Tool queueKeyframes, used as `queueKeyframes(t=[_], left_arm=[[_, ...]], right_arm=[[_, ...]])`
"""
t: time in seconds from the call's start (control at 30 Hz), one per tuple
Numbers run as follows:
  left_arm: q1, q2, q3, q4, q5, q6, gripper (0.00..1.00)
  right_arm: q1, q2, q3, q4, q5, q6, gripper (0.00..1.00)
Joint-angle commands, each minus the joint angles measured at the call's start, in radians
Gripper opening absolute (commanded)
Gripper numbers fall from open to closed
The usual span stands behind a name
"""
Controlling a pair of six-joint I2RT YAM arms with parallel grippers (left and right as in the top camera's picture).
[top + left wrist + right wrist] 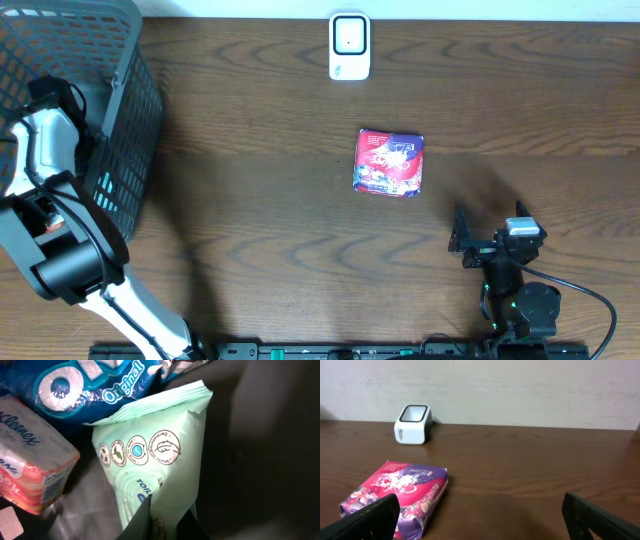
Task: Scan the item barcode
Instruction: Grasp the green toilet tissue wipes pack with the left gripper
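Inside the dark mesh basket my left gripper is shut on the lower edge of a pale green wipes pack, which stands between its two dark fingers. In the overhead view both arms show, the left one reaching into the basket. The white barcode scanner stands at the table's far edge, and it shows in the right wrist view as the scanner. My right gripper hovers at the front right, open and holding nothing.
A red and purple sweets packet lies flat mid-table, just left of the right gripper's left finger. In the basket a Kleenex tissue pack and a blue Oreo pack lie beside the wipes.
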Motion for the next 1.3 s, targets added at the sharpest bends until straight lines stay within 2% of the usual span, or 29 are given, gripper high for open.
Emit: queueKeyframes(t=[0.0, 0.43, 0.53, 0.73, 0.9, 1.03, 1.27], left_arm=[[0.009, -0.095, 0.024, 0.005, 0.056, 0.018, 0.07], [0.007, -0.682, 0.045, 0.101, 0.107, 0.015, 0.07], [0.007, -0.796, 0.045, 0.106, 0.190, 0.016, 0.07], [-0.032, -0.960, 0.045, 0.126, 0.475, 0.020, 0.07], [-0.203, -1.012, 0.045, 0.140, 0.602, 0.074, 0.07], [-0.434, -0.996, 0.044, 0.116, 0.608, 0.130, 0.07], [-0.702, -0.910, 0.044, 0.069, 0.603, 0.163, 0.07]], right_arm=[[0.000, -0.005, -0.002, -0.004, 0.002, 0.010, 0.99], [0.000, -0.005, -0.002, -0.004, 0.002, 0.010, 0.99], [0.000, -0.005, -0.002, -0.004, 0.002, 0.010, 0.99], [0.000, -0.005, -0.002, -0.004, 0.002, 0.010, 0.99], [0.000, -0.005, -0.002, -0.004, 0.002, 0.010, 0.99], [0.000, -0.005, -0.002, -0.004, 0.002, 0.010, 0.99], [0.000, -0.005, -0.002, -0.004, 0.002, 0.010, 0.99]])
